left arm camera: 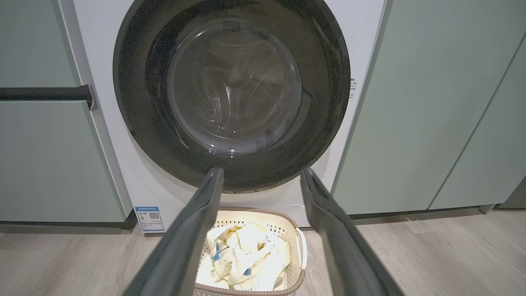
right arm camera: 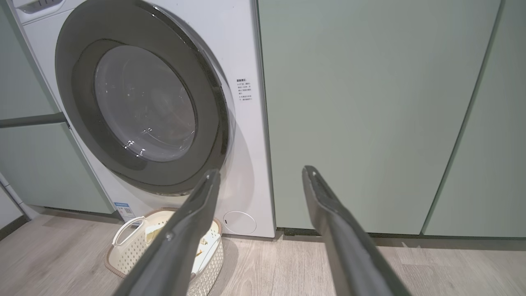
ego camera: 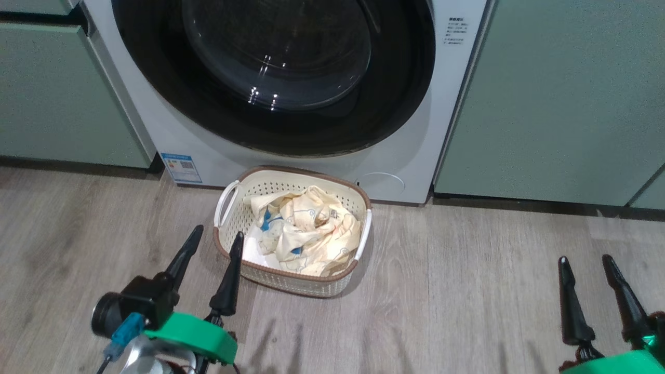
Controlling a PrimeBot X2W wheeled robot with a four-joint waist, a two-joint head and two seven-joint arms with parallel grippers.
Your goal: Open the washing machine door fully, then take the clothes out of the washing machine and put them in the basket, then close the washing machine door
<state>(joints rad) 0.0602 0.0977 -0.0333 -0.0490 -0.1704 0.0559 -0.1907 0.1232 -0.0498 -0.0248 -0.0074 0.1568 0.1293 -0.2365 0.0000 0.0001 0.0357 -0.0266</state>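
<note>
left gripper [ego camera: 218,232]: jaws wide, nothing between them; well above the floor [ego camera: 467,291], fingers aimed at the machine.
left → basket: the basket [ego camera: 301,170] is right ahead. In the head view one fingertip overlaps its near-left rim corner; it's above it, not touching.
basket: on the floor, hard up against the foot of the washing machine [ego camera: 415,166], directly under the door. Long axis roughly left-right, slightly skewed, a white handle at each end.
clothes: the clothes [ego camera: 306,228] are a crumpled cream heap inside the basket, below the rim.
door: the washing machine door [ego camera: 275,57] is ahead of and above the left gripper, past the basket. Looks shut flat against the front; latched or not, can't tell. No cloth visible through the glass in the left wrist view.
right gripper [ego camera: 585,259]: also wide and empty, well off to the right. Its wrist view faces the green cabinet [ego camera: 561,93] more than the machine.
nearer arm: left, for both basket and door.
judgement: all three steps look done. If anything's left, it's a confirming push on the door, forward and up from the left gripper.
risk: the basket sits in that path, so go over it.
</note>
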